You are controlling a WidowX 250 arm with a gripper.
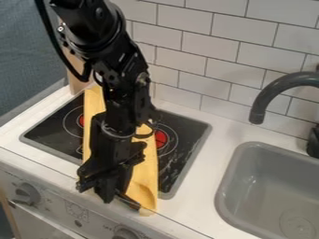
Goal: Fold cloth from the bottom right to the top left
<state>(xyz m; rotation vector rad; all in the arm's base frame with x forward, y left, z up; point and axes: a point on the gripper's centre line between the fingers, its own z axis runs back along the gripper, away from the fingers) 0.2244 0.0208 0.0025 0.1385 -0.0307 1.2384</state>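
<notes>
The black gripper (118,198) hangs low over the front edge of the stove, at the near end of the yellow cloth (148,182). The cloth lies as a long strip over the middle of the black cooktop, from its back left to the white front edge, and its near right corner is slightly raised and creased beside the gripper. The arm and gripper cover much of the cloth's middle and near left part. Whether the gripper holds the cloth I cannot tell.
Black cooktop (187,140) with red-centred burners lies under the cloth. Control knobs (26,193) line the stove's front. To the right are a grey sink (227,186) and a dark faucet (265,95); a white tiled wall (187,44) stands behind.
</notes>
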